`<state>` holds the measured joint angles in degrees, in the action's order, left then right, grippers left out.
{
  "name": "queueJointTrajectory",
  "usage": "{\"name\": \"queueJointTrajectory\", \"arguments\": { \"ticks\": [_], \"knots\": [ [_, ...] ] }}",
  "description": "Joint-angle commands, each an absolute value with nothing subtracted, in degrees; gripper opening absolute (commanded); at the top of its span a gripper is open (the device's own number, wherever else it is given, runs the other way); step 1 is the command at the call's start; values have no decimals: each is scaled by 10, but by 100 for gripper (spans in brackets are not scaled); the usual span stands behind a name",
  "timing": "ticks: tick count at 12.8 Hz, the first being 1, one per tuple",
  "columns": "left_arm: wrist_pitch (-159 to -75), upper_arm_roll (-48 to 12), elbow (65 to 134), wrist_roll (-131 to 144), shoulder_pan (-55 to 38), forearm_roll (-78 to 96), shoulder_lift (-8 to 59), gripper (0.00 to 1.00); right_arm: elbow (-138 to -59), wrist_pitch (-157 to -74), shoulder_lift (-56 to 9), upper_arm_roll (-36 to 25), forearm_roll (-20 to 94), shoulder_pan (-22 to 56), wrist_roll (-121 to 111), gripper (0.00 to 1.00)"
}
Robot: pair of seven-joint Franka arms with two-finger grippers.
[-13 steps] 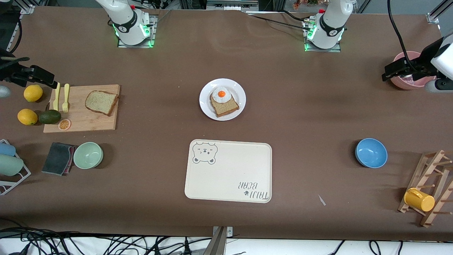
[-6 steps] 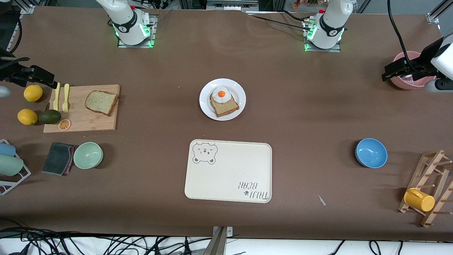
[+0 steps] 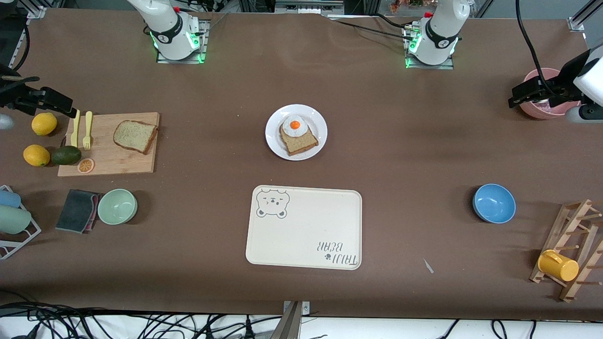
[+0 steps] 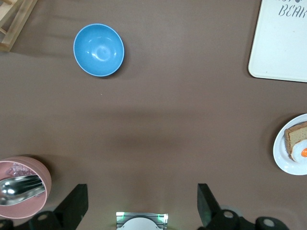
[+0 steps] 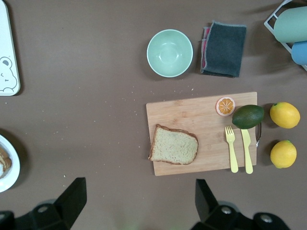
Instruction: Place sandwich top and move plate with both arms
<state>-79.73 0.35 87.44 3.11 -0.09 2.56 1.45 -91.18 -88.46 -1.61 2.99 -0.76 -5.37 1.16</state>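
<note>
The sandwich top (image 3: 135,136) is a bare speckled slice lying flat on a wooden cutting board (image 3: 108,162) toward the right arm's end of the table; the right wrist view also shows the slice (image 5: 174,145). The white plate (image 3: 273,141) sits mid-table and carries a bread slice with a fried egg (image 3: 297,136). My right gripper (image 3: 56,104) hangs open and empty, up by the lemons beside the board; its fingers (image 5: 72,201) frame bare table. My left gripper (image 3: 523,94) hangs open and empty over a pink bowl (image 3: 541,109), and it (image 4: 142,203) holds nothing.
A cream bear-printed tray (image 3: 304,227) lies nearer the front camera than the plate. A blue bowl (image 3: 493,203) and a wooden rack with a yellow cup (image 3: 558,265) stand toward the left arm's end. A green bowl (image 3: 117,206), dark cloth (image 3: 77,210), lemons (image 3: 36,155) and avocado (image 3: 66,155) surround the board, and yellow cutlery (image 3: 87,129) lies on it.
</note>
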Motion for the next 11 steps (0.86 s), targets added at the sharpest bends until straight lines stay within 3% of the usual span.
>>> {"name": "queueJointTrajectory", "arguments": {
  "ticks": [1,6,8,11],
  "knots": [
    [-793,-2,875,23,3,14,12,100,-915,-885,-18,29,-9,-51,24,100],
    [-793,-2,876,24,3,14,12,100,-991,-973,-18,34,-25,-45,14,100],
    [-793,-2,876,24,3,14,12,100,-1046,-1007,-20,35,-24,-45,23,100],
    [-793,-2,876,24,3,14,13,100,-1163,-1121,-22,33,-27,-46,27,100]
  ]
}}
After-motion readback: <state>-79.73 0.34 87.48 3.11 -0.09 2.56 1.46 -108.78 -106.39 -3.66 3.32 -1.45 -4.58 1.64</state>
